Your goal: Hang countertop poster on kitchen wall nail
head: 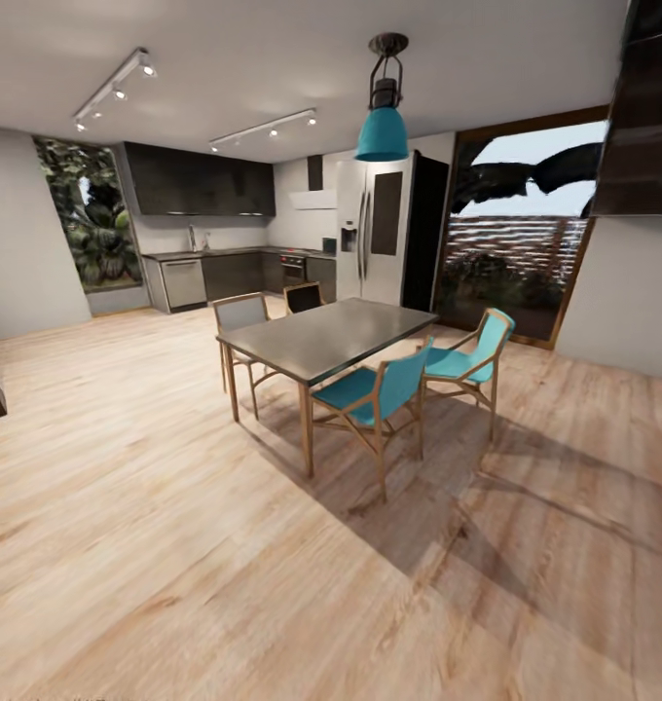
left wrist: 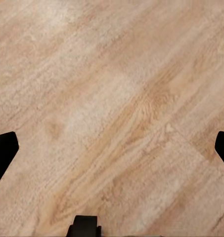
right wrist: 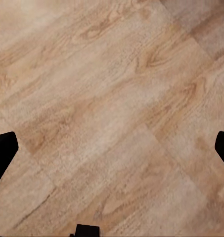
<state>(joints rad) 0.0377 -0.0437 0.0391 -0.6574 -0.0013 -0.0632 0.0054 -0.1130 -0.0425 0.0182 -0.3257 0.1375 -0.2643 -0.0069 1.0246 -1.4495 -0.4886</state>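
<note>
the long grey steel kitchen countertop (head: 224, 253) sits far ahead-left past the dark rectangular dining table (head: 326, 336), with the left gripper (left wrist: 112, 148) and right gripper (right wrist: 112, 148) both spread wide and empty over the light wood plank floor (head: 175, 545).

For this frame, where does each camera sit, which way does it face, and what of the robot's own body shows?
Head view: high on the robot, facing forward across the wooden floor to the dining table and far kitchen countertop.
Left wrist view: pointing down at floor planks; left pincer fingertips spread wide.
Right wrist view: same, right pincer open.
Shared: both wrist views show bare wood floor.
</note>
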